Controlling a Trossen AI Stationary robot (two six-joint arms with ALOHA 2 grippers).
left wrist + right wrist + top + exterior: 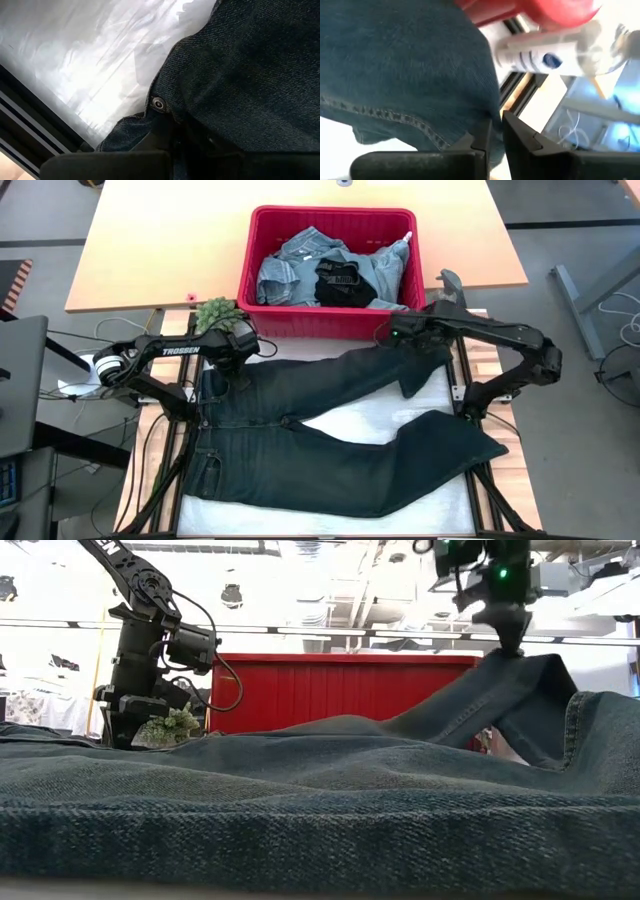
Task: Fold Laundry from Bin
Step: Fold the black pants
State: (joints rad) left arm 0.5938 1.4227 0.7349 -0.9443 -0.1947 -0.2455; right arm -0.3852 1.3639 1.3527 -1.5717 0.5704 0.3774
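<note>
A: Laundry is partly in the red bin (255,275), and one pair of dark jeans (300,450) lies spread on the table in front of it.

B: Which step is it?

A: I think flattening. The left gripper (238,352) is closed on the waistband corner. The right gripper (510,648) pinches the upper leg's end, raised above the table.

B: And next?

A: Probably lay this leg straight before any fold.
</note>
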